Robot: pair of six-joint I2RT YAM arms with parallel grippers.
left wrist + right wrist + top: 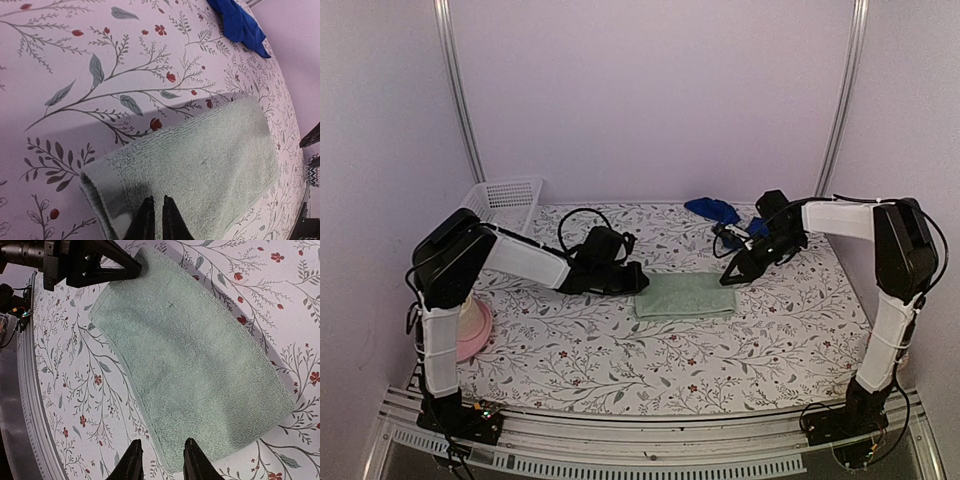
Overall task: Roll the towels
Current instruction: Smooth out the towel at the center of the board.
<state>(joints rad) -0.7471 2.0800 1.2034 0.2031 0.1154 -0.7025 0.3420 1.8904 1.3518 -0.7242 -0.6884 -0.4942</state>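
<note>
The pale sage-green towel (685, 297) lies folded flat on the flowered tablecloth at mid-table. It partly fills the left wrist view (210, 160) and the right wrist view (190, 355). My left gripper (640, 281) is shut, its tips (157, 201) close together over the towel's left end, with no cloth seen between them. It also shows in the right wrist view (135, 266), at the towel's far end. My right gripper (727, 278) is open, its tips (161, 450) spread over the towel's right end near one corner. The royal-blue towel (715, 210) lies bunched at the back (240, 22).
A white slotted basket (505, 200) stands at the back left. A pink round object (472, 330) sits at the left edge beside the left arm's base. A metal rail (27, 405) runs along the table's near edge.
</note>
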